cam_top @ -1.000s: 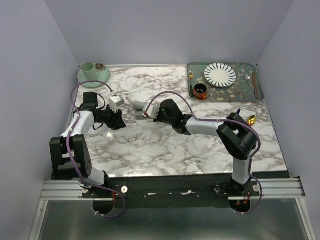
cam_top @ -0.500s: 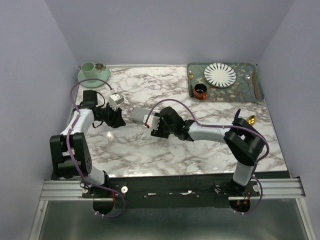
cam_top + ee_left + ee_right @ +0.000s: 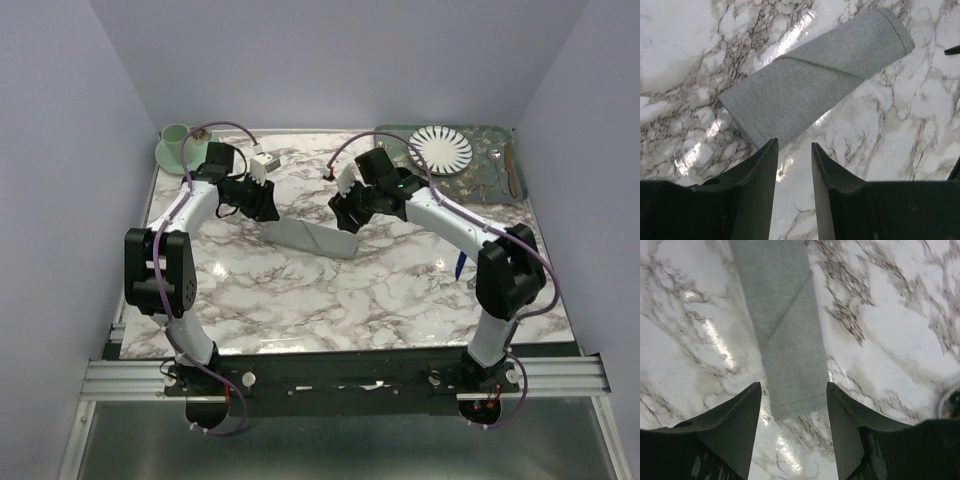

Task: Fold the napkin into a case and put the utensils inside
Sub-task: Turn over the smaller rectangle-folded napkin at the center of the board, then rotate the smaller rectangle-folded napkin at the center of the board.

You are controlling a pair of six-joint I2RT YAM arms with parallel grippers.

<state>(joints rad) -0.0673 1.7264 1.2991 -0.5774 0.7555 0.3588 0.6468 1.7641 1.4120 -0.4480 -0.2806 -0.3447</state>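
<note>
The grey napkin (image 3: 316, 239) lies flat on the marble as a narrow folded case, with a diagonal fold line across it. My left gripper (image 3: 266, 208) hovers just off its left end, open and empty. In the left wrist view the case (image 3: 815, 75) lies beyond the fingertips of the left gripper (image 3: 792, 146). My right gripper (image 3: 349, 217) hangs over the case's right end, open, with that end of the case (image 3: 785, 345) below and between its fingers (image 3: 794, 386), untouched. A dark blue utensil handle (image 3: 459, 266) shows beside the right arm; the gold spoon is hidden.
A green patterned tray (image 3: 489, 135) at the far right holds a striped plate (image 3: 440, 148) and some cutlery (image 3: 512, 170). A green cup on a saucer (image 3: 180, 142) stands at the far left corner. Walls close in on three sides.
Both arms have swung toward the far side of the table. The cloth, held up by the right gripper before, now lies flat as a folded strip. The right gripper has opened.
</note>
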